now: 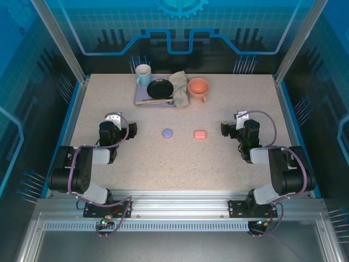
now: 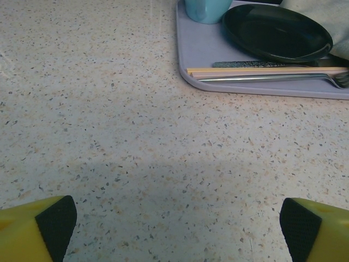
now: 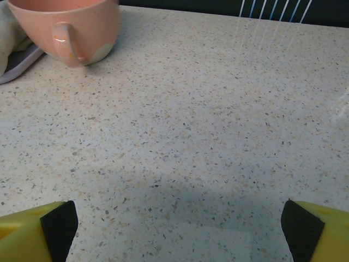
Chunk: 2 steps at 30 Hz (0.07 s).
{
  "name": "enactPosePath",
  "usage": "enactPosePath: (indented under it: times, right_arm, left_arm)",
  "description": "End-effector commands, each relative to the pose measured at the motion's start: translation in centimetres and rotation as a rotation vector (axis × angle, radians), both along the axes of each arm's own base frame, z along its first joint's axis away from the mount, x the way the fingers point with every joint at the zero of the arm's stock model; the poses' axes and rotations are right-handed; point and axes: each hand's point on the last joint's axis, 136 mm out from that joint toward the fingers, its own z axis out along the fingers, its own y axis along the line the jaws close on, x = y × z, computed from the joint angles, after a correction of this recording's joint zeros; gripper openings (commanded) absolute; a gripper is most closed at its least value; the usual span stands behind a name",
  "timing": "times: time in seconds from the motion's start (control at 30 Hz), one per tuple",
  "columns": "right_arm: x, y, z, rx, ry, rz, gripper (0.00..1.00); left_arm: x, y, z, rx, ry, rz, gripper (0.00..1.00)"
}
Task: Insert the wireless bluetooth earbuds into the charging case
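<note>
Jaws spread wide, nothing held, on left gripper (image 2: pixel 177 225) and right gripper (image 3: pixel 179 225). Purple case (image 1: pixel 167 132) sits mid-table, pink case (image 1: pixel 200 134) at its 3 o'clock, bare table (image 1: pixel 251 103) all round; tray (image 1: pixel 140 100) at 12 o'clock by far edge

Black arms (image 1: pixel 82 172), yellow black-padded fingers (image 2: pixel 16 232)

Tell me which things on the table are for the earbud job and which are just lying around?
For the job:
- purple charging case
- pink charging case
- left end effector, open
- right end effector, open

Just lying about:
- tray
- light blue mug
- black plate
- chopsticks
- fork
- cloth
- pink mug
</note>
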Motion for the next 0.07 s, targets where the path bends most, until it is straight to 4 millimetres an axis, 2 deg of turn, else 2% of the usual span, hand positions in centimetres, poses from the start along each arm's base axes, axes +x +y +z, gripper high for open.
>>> enactPosePath:
  times: [0.0,0.03]
  right_arm:
    - [0.48,0.17,0.85,-0.003,-0.028,0.022,1.0]
    - [0.45,0.26,0.81,-0.005,-0.026,0.027,1.0]
  left_arm:
    - [0.59,-0.37,1.19,-0.017,-0.037,-0.018,0.99]
    - [0.58,-0.33,1.16,-0.018,-0.037,-0.018,0.99]
